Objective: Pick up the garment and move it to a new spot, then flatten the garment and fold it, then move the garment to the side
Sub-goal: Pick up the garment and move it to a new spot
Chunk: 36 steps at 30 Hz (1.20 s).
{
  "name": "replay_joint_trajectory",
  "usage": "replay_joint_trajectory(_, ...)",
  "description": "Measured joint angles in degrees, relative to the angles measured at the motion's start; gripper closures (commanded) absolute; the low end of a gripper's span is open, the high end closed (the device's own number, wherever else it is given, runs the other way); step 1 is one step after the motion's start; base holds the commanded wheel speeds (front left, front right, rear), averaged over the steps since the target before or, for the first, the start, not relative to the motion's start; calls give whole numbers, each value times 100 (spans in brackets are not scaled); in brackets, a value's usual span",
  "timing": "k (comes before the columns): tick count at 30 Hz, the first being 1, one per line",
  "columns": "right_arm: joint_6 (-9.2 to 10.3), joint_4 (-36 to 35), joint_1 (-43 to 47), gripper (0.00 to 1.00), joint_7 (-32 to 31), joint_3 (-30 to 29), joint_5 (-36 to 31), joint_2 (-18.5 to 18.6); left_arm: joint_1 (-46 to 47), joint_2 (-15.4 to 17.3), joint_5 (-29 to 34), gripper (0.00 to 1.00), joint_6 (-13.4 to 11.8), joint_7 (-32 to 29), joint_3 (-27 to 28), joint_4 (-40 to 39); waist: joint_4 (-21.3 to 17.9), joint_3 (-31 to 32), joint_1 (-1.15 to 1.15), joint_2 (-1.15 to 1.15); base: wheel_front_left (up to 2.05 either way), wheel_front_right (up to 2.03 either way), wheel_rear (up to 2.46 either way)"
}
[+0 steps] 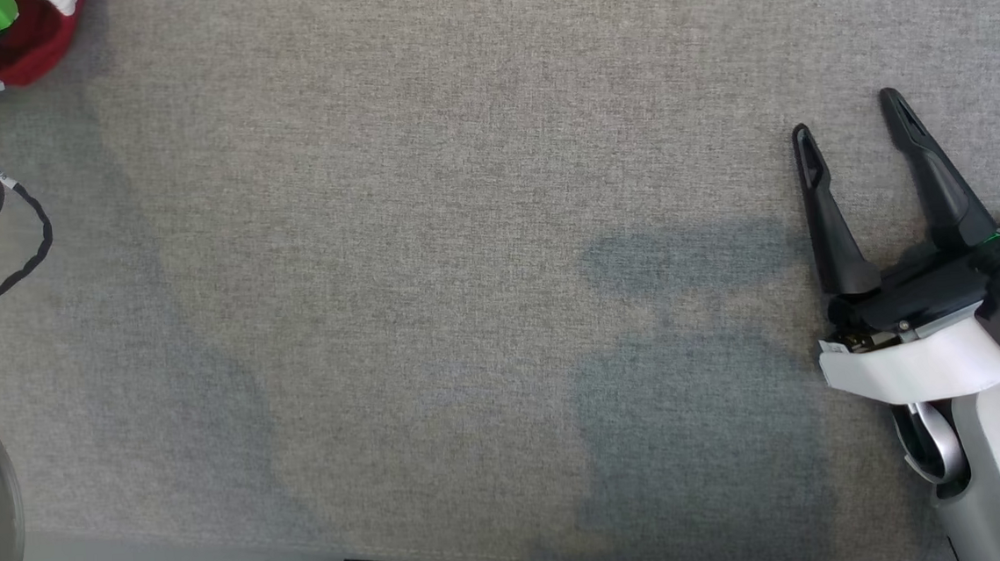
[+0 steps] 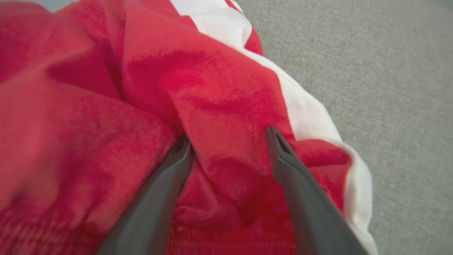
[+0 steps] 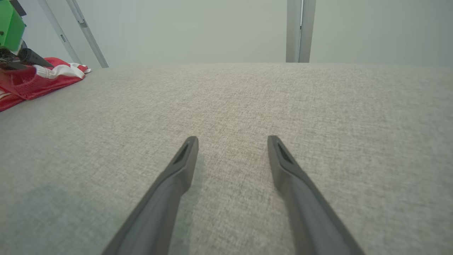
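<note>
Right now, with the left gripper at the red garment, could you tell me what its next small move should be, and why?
Probably close the left gripper: its jaws stand open with a raised fold of the red garment between the fingertips, so a pinch there should take hold before lifting.

Left gripper fingers spread wide, right gripper likewise spread

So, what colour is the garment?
The garment is red with a white band, best seen in the left wrist view.
</note>
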<state>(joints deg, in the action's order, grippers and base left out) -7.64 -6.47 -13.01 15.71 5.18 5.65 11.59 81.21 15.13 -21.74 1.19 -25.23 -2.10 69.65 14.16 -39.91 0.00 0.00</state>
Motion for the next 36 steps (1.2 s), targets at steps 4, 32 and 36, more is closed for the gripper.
replay_joint_trajectory(4, 0, -87, -36, 0, 7, -9, 1, 1, 3, -8, -46, 0, 5, 43, -8, 111, -33, -129, 0, 0, 0, 0, 0)
replay_joint_trajectory(32, 11, 582, -10, 0, -49, 109, 269, -203, -101, 97, -464, 100, 612, 2226, -431, -545, 17, 715, 1, 0, 0, 0, 0)
replay_joint_trajectory(36, 11, 687, 76, 0, -53, 190, 321, -345, -227, 114, -622, 100, 613, 2337, -735, -878, -23, 1046, 1, 0, 0, 0, 0)
